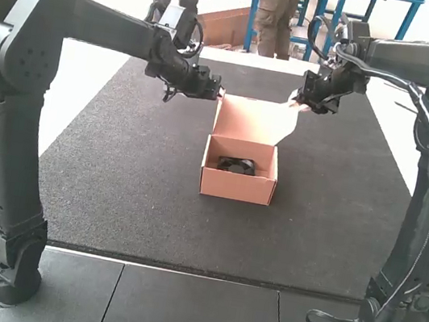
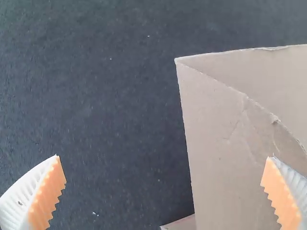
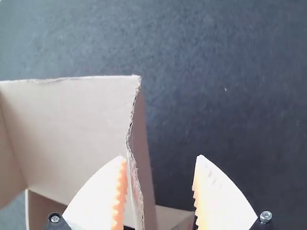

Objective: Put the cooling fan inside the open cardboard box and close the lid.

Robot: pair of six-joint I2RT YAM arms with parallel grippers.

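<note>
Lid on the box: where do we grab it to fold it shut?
The lid stands upright off the rear wall of the box. Pinch its free top edge near a corner, coming from above, across the thin board.

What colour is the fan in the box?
The fan is black, inside the tan box. The high view shows it best.

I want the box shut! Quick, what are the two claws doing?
Left gripper: open, holding nothing, at a corner of the upright brown cardboard lid.
Right gripper: closing, straddling that lid's edge.
</note>
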